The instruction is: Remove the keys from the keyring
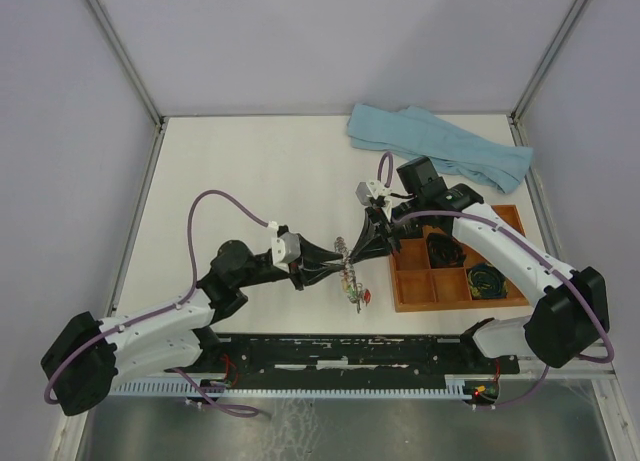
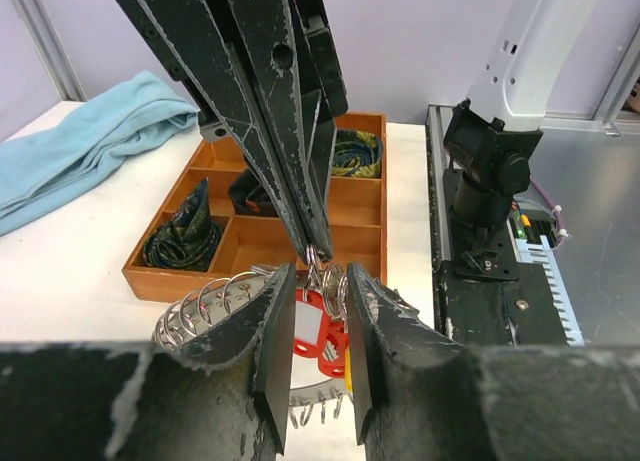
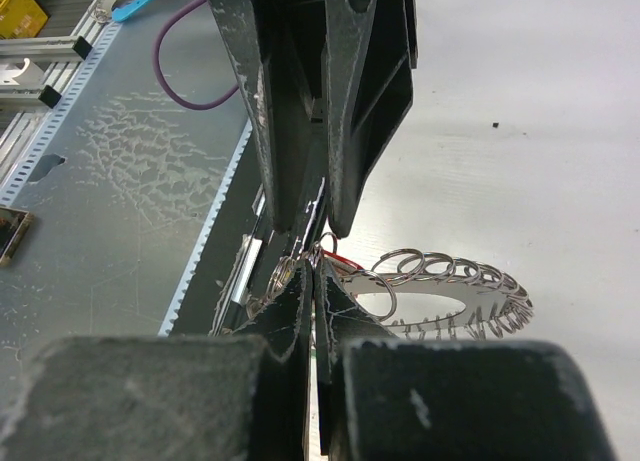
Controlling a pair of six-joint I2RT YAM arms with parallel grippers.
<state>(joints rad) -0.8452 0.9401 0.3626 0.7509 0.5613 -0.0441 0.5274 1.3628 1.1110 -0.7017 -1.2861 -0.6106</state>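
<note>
White desk (image 1: 250, 171) with pale walls round it, and from overhead we've got both arms meeting near the middle of the frame. The keyring (image 1: 350, 279) sits right between them, just left of the wooden tray (image 1: 412, 287) at lower right. The blue towel (image 1: 440, 146) is bunched at upper right, well apart from all that. The left claw (image 1: 332, 267) comes in from the left and the right claw (image 1: 357, 253) from the upper right, with their tips almost meeting at the ring. On the left wrist cam, the left claw's fingers (image 2: 272, 351) are at the bottom of the frame, still slightly open, with the red keys (image 2: 318, 333) showing beyond the gap between them. The ring's fringe of small loops fans out to the lower left. The right claw drops in from the top of that frame, clamped tight and pinching one of the ring's little loops at its tip. Behind it the tray has dark coiled bundles (image 2: 185, 236) in a few compartments. On the right wrist cam the ring spreads out to the right of the closed fingers, with a sliver of red showing by the tips. The ring's far edge doesn't touch the desk.
</note>
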